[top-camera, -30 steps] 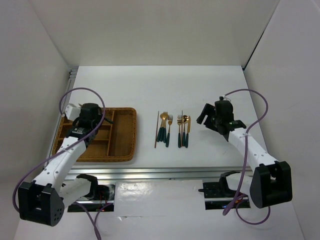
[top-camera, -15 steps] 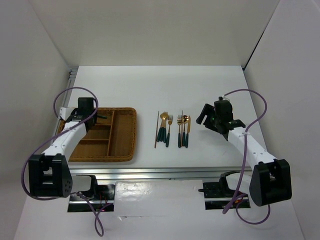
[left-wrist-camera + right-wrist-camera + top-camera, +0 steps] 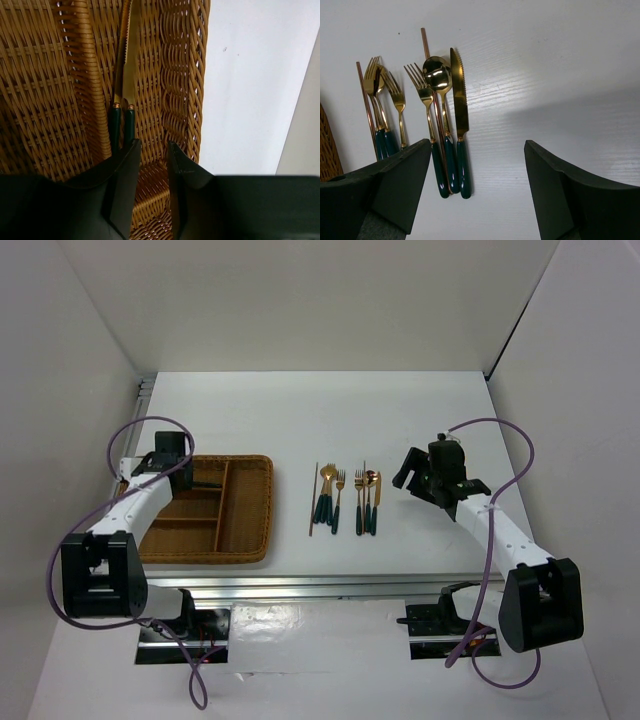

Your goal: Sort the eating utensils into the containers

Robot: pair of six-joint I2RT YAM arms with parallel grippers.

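Note:
Two knives point(image 3: 131, 60) with gold blades and dark green handles lie side by side in a narrow compartment of the wicker tray point(image 3: 180, 75). My left gripper point(image 3: 153, 150) hovers just behind their handles, open by a narrow gap with only wicker showing between its fingers. In the top view it sits at the tray's far left corner point(image 3: 172, 452). The other utensils lie on the table in two clusters point(image 3: 328, 498) point(image 3: 368, 502), with a thin brown stick point(image 3: 313, 498) beside them. My right gripper point(image 3: 477, 150) is wide open and empty, just right of the knife point(image 3: 460, 110), spoon point(image 3: 438, 75) and fork point(image 3: 422, 92).
The tray point(image 3: 268, 510) has several compartments split by dividers and lies left of the utensils. A second copper stick point(image 3: 426, 42) lies under the spoon. White walls close in the table, and a metal rail point(image 3: 330, 585) runs along its near edge.
My left arm has swung back toward the tray's far left corner and its jaws have parted a little, leaving the knives lying in the compartment. The right arm has not moved.

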